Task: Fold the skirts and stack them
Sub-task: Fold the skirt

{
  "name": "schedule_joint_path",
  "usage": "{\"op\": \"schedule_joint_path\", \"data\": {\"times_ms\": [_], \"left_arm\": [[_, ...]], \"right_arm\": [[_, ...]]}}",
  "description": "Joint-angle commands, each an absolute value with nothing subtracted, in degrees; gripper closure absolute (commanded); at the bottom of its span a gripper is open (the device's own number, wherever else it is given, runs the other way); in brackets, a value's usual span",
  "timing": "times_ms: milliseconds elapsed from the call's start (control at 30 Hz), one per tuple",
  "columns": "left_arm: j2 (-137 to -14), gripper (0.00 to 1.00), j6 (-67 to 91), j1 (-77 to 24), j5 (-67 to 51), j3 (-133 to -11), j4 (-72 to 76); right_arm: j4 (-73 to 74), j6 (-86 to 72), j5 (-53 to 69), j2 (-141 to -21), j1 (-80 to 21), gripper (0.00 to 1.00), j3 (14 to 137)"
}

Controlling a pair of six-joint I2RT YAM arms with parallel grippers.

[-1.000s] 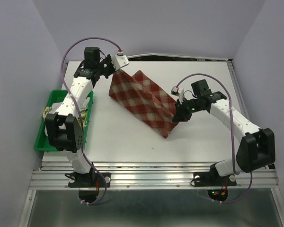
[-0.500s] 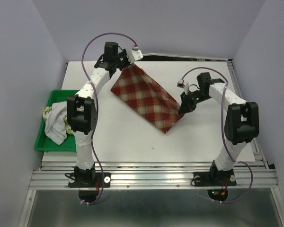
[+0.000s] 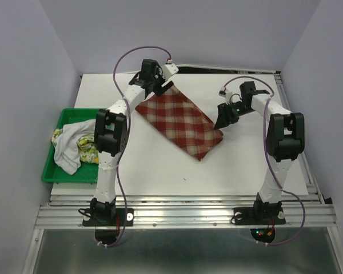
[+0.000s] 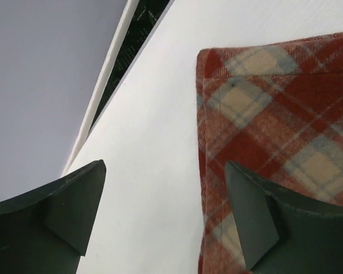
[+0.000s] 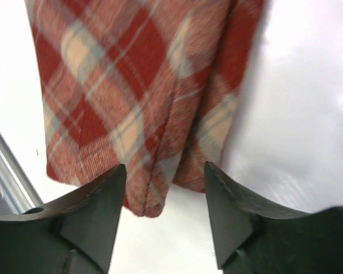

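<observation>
On the table's middle: plaid skirt (image 3: 180, 123) lying flat, both grippers spread.
Your left gripper (image 3: 164, 85) hangs open over the skirt's far corner and your right gripper (image 3: 222, 121) is open at its right edge, neither pinching cloth. Expect light, soft, limp fabric that sags and slides on the smooth table (image 3: 246, 165), so pinch corners or a hem. The white skirt (image 3: 68, 149) and print skirt (image 3: 90, 151) sit bunched in the tray (image 3: 66, 117).

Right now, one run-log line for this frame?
red-and-cream plaid cloth skirt: folded, flat on table | left fingers: open, empty | right fingers: open, empty | green plastic tray: white skirt, fruit-print skirt inside
</observation>
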State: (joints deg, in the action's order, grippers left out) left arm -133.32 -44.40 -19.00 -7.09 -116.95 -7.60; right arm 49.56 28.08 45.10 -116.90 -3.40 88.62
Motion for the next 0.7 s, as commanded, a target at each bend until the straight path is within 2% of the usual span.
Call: {"op": "schedule_joint_path", "data": {"times_ms": [0,167,367,400,467,500,533,567,600,667], "left_arm": [[-116.74,0.03,-32.45,-18.20,-3.16,-113.75,-11.40],[-104.35,0.07,-21.65,-16.26,-9.56,-95.67,-14.76],[-100.28,0.22,-16.88,-13.01,-19.92,-82.02,-16.78],[-100.37,0.28,-15.92,-12.49,-20.56,-81.22,-16.87],[-101.77,0.33,-15.64,-12.13,-23.45,-80.24,-18.19],[-102.30,0.41,-15.64,-12.04,-24.42,-80.16,-18.80],[-102.74,0.45,-14.95,-12.04,-25.22,-79.90,-19.24],[-103.88,0.48,-14.77,-12.13,-28.18,-79.46,-19.60],[-104.41,0.55,-14.50,-12.22,-29.43,-79.19,-19.51],[-106.16,0.59,-13.62,-12.74,-30.84,-78.58,-18.90]], "right_arm": [[40.79,18.12,41.32,-113.38,-2.81,0.35,89.83],[39.44,16.26,42.08,-117.32,-2.81,0.34,89.82],[40.52,13.81,47.71,-122.16,-2.81,0.36,89.65],[40.52,13.45,48.59,-122.34,-2.81,0.37,88.95],[40.61,12.57,50.71,-122.70,-2.81,0.40,87.63],[40.61,12.31,51.41,-122.70,-2.81,0.47,85.89],[40.52,12.13,51.76,-122.52,-2.81,0.51,84.83],[40.60,11.87,52.20,-121.65,-2.81,0.61,83.68],[40.43,11.60,52.64,-120.94,-2.81,0.66,80.97],[40.17,10.38,54.83,-119.36,-2.81,0.71,77.89]]}}
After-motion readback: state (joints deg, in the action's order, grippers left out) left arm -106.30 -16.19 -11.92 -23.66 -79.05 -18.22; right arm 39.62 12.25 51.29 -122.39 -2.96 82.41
